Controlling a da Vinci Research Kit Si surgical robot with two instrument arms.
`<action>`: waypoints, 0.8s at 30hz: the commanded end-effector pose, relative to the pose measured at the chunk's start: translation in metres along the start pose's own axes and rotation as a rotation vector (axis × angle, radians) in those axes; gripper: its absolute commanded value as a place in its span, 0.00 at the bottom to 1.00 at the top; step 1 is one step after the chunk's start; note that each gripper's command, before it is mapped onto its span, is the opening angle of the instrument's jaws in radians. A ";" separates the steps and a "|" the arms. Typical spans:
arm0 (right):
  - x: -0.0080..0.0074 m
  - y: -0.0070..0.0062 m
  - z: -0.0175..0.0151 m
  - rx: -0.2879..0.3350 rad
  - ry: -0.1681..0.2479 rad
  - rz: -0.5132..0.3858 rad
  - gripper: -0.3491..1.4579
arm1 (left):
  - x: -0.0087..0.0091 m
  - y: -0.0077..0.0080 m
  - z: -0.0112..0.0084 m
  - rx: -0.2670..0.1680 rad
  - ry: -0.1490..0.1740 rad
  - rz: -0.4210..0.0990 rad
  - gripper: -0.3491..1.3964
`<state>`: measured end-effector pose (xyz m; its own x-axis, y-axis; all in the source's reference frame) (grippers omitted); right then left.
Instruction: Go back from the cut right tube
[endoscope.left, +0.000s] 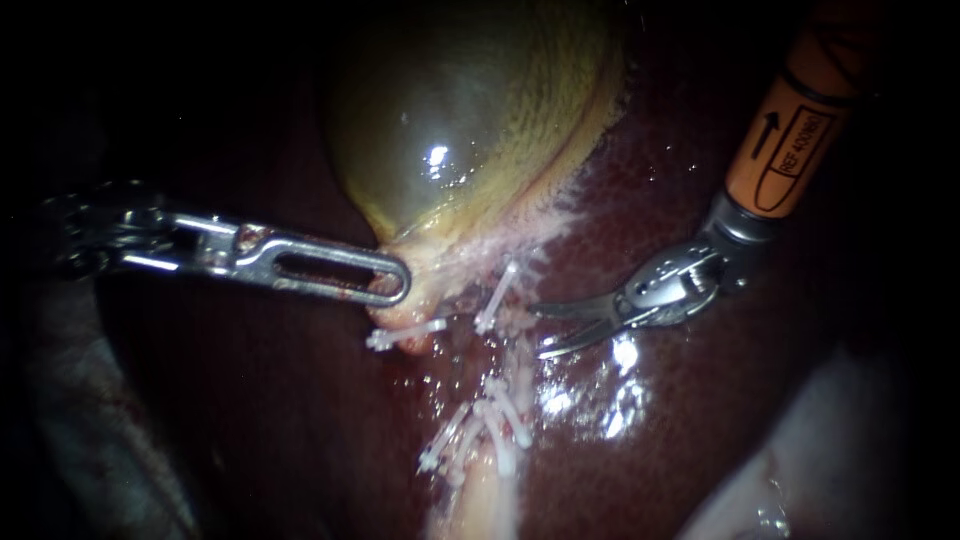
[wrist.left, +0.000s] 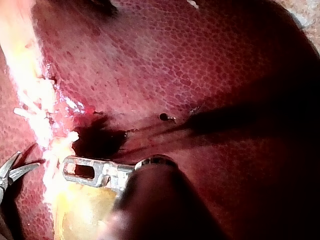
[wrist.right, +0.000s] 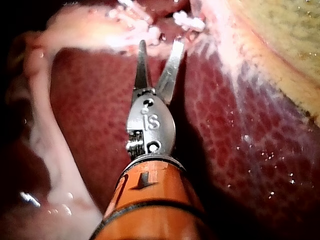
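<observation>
Endoscope: my right instrument (endoscope.left: 540, 330), blades apart and empty, sits just beside the cut right tube (endoscope.left: 505, 322); the retreat looks barely begun. My left instrument (endoscope.left: 390, 285) grips the gallbladder (endoscope.left: 450, 120). Left wrist: its jaws clamp that yellowish tissue. Right wrist: the blades gape near the clips (wrist.right: 187, 21); next, draw straight back along the shaft.
</observation>
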<state>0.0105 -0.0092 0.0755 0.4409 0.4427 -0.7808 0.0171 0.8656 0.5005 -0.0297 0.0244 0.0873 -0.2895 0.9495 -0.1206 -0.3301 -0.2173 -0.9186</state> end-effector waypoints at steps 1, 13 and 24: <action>0.0002 0.0000 -0.0006 -0.005 0.008 -0.006 0.36 | 0.0000 -0.0001 0.0000 0.000 0.000 0.001 0.00; 0.0011 0.0005 -0.0060 -0.012 0.052 -0.078 0.43 | -0.0001 -0.0002 0.0001 0.001 0.000 0.002 0.00; 0.0014 0.0005 -0.0077 -0.014 0.066 -0.092 0.45 | -0.0008 -0.0009 0.0020 0.006 -0.002 0.007 0.00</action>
<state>0.0043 -0.0063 0.0717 0.3778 0.3745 -0.8467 0.0421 0.9066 0.4198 -0.0312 0.0232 0.0892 -0.2941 0.9474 -0.1266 -0.3313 -0.2253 -0.9162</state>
